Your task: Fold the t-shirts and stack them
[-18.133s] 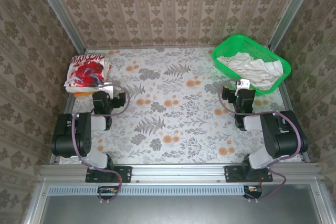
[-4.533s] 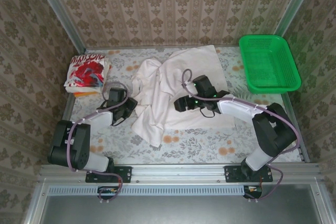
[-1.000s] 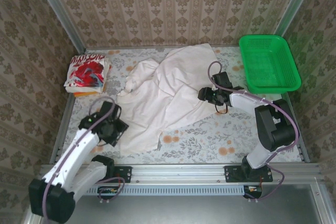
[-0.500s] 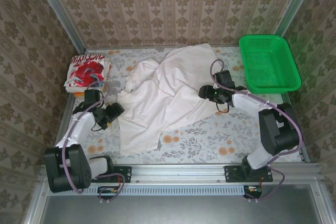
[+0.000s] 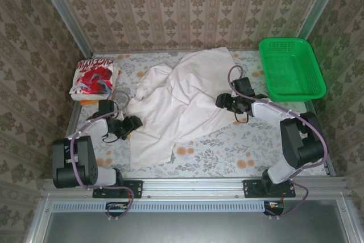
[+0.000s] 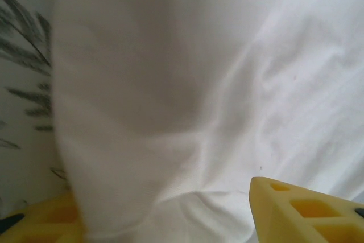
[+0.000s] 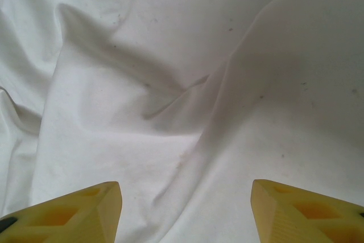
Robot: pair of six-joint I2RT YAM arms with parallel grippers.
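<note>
Shirt (image 5: 182, 98) is lying crumpled on the desk beside the basket (image 5: 292, 92). Right hand (image 5: 222, 101) is hovering open and empty over it. Left hand (image 5: 132, 123) is straddling the hem farthest from the basket, jaws apart, not clamped. I'd be pinching deep before pulling.

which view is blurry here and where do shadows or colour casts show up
Left wrist: the off-white t-shirt is soft and out of focus, with a near fold smeared down the left. Right wrist: sharp, creases throwing soft grey shadows, small specks readable. Top external: even light, no glare, a green tint on the post beside the green basket.
</note>
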